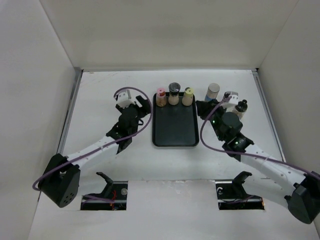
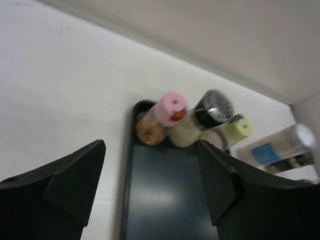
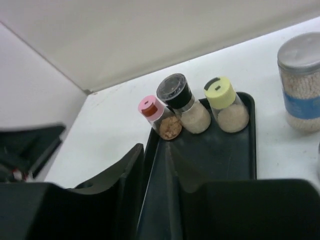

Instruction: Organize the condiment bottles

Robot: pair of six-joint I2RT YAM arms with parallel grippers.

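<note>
While a pink-lidded beige spice bottle (image 1: 161,96), a black-lidded glass spice bottle (image 1: 174,92) and a yellow-lidded beige spice bottle (image 1: 188,95) stand upright in a close row, left to right, along the far edge of the flat black rectangular tray (image 1: 175,132), the left tool (image 2: 150,150) hangs just beside the tray's far left corner w/ fingers spread wide, nothing btwn them. The right tool (image 3: 155,150) sits just beside the tray's far right corner, fingers slightly apart, empty. Off the tray, on the white table (image 1: 100,90), a taller clear cylinder w/ blue band and grey lid (image 1: 213,92) stands upright near that corner. A small dark-capped bottle (image 1: 242,106) stands just right of it, partly hidden by the right arm.
</note>
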